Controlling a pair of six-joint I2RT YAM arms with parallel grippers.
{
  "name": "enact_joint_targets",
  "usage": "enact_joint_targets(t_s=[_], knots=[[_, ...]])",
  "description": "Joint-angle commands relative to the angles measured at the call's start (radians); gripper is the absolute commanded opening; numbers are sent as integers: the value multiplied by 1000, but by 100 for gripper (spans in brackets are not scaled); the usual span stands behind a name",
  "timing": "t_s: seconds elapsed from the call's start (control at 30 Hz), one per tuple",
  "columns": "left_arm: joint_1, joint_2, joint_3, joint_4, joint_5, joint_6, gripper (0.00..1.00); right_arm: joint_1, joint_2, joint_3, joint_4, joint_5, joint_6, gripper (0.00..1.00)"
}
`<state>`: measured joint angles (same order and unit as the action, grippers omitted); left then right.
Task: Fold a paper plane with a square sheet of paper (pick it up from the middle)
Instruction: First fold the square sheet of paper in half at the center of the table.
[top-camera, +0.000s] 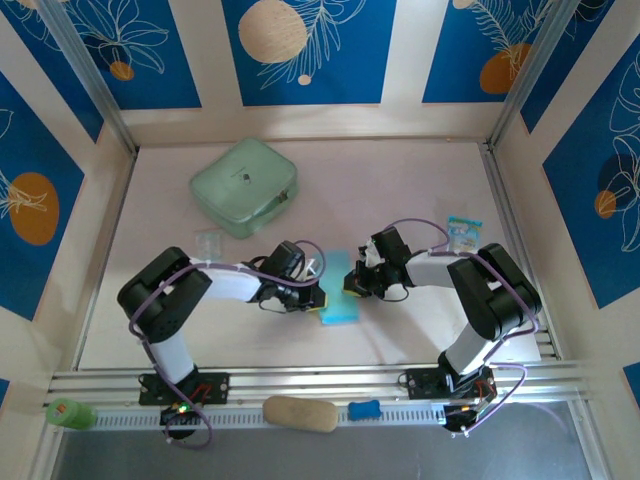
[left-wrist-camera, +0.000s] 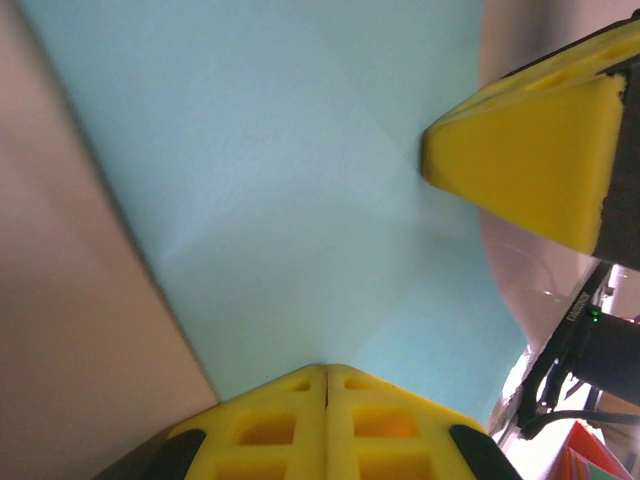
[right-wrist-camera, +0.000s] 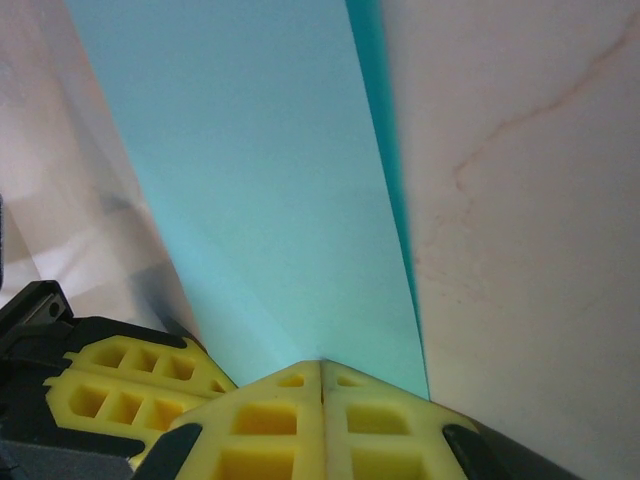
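Left wrist cam: left gripper (left-wrist-camera: 326, 375) right under the lens, yellow fingertips pressed together, no gap. Tips sit on the paper (left-wrist-camera: 300, 200); can't tell whether a layer is pinched. This view picks up faint diagonal creases in the paper, which the top cam doesn't resolve. One of the right gripper's fingers (left-wrist-camera: 530, 150) pokes in at upper right, its tip at the paper's edge.

Right wrist cam: right gripper (right-wrist-camera: 322, 368) is the same, closed tight with the tips on the paper (right-wrist-camera: 270, 200). A darker teal edge runs down the paper's right side. Looks like stacked layers, table (right-wrist-camera: 530, 250) beyond. A left finger (right-wrist-camera: 110, 390) shows at lower left, close beside.

Top cam gives the layout. The paper (top-camera: 340, 310) is a narrow cyan strip lying flat, centre-near on the table (top-camera: 420, 190). The left gripper (top-camera: 318, 298) is on its left side and the right gripper (top-camera: 352, 288) on its right, nearly facing each other.

Arms mirror each other: elbows out wide, forearms angled inward and low, wrists pitched down at the strip.

Mint case (top-camera: 245, 187) is far left and a small packet (top-camera: 464, 232) far right, both well apart from the paper. A tan pad (top-camera: 300, 413) lies on the front rail.
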<state>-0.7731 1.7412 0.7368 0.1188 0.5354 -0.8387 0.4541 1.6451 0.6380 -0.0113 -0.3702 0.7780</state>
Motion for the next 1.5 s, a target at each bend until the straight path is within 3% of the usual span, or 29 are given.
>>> enact_joint_targets(t_s=[0.0, 0.17, 0.4, 0.63, 0.83, 1.0, 1.2, 1.47], knots=[[-5, -56, -11, -110, -40, 21, 0, -12, 15, -52, -138, 105, 5, 0], [-13, -97, 19, -44, 0, -50, 0, -12, 10, -55, -140, 109, 4, 0], [-39, -14, -20, 123, 62, -143, 0, -10, 21, -54, -132, 105, 6, 0], [-39, 42, -93, 62, 57, -77, 0, -11, 25, -55, -128, 106, 10, 0], [-40, -12, -113, -70, -24, -10, 0, -11, 28, -51, -130, 107, 10, 0], [-43, -82, -68, -91, -28, -13, 0, -11, 29, -51, -130, 105, 9, 0], [-61, -119, -19, -62, -18, -51, 0, -11, 30, -50, -130, 106, 9, 0], [-91, -32, -34, 58, 12, -115, 0, -11, 31, -49, -131, 105, 9, 0]])
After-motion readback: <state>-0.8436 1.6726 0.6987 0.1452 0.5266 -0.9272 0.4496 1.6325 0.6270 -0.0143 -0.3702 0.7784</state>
